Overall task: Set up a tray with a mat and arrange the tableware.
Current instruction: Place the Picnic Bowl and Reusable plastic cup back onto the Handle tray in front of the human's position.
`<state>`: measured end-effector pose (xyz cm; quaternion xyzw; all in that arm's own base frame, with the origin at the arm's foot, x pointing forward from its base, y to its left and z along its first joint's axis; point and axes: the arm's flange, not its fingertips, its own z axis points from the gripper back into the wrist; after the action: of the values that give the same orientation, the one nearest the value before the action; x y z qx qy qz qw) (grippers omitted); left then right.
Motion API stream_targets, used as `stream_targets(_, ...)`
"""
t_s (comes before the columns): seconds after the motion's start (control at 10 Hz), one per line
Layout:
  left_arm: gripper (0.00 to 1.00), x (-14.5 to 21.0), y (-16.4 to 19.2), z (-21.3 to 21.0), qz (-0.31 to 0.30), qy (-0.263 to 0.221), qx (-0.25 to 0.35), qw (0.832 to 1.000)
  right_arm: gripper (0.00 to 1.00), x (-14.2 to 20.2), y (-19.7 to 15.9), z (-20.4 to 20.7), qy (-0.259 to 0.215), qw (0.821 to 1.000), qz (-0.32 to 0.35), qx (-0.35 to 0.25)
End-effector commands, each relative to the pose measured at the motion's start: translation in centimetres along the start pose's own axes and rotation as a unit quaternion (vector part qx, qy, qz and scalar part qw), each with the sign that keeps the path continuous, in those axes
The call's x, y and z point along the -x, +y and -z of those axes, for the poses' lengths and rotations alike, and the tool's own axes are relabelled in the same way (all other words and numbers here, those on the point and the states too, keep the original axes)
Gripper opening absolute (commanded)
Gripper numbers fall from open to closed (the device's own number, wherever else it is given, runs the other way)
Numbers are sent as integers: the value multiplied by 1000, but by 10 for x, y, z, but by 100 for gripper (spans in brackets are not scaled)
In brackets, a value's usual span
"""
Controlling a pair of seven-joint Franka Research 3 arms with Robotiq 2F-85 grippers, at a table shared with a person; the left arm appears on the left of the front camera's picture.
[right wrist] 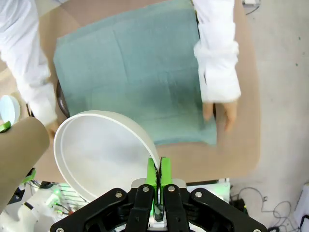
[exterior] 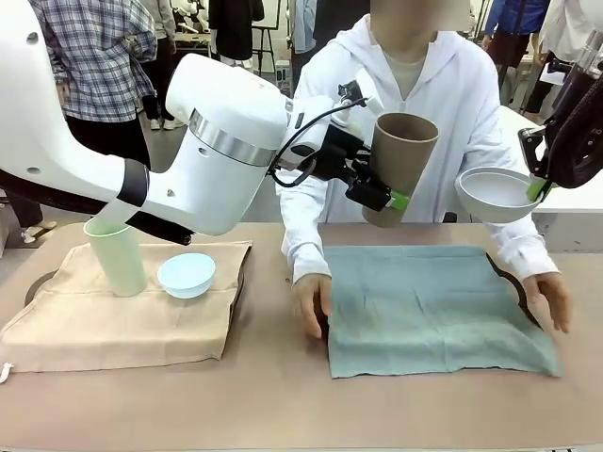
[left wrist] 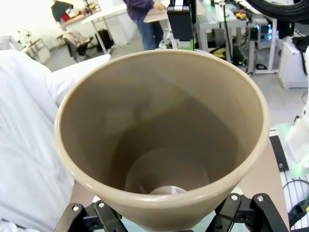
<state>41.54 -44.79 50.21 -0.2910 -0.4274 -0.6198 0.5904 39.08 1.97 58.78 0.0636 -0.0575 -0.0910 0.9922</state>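
Observation:
My left gripper [exterior: 388, 191] is shut on the tan-brown cup [exterior: 402, 160], held upright in the air above the green mat's [exterior: 433, 306] far left edge. The cup's inside [left wrist: 164, 135] takes up most of the left wrist view. Above the mat's far right corner, my right gripper [exterior: 539, 186] is shut on the rim of the white bowl [exterior: 495, 193]; its green pads [right wrist: 153, 175] pinch the bowl's edge [right wrist: 101, 154]. The green mat [right wrist: 130, 67] lies over a dark tray [exterior: 504, 276]. The pale green cup [exterior: 118, 254] and light blue bowl [exterior: 187, 275] stand on a beige mat [exterior: 122, 315].
A person in white sits at the far side, with one hand [exterior: 311, 306] beside the green mat's left edge and the other hand [exterior: 551, 301] beside its right edge. The beige mat covers a second dark tray [exterior: 38, 282] at the left.

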Motion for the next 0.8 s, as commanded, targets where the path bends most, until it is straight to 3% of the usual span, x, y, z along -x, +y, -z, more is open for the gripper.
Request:
stream_targets(0.0, 30, -1, 2, -1, 8, -5, 6, 1000, 0, -1, -2, 2, -2, 1000, -5, -3)
stream_targets(0.7, 30, -1, 2, -1, 8, -5, 6, 1000, 0, -1, -2, 2, -2, 1000, -5, -3)
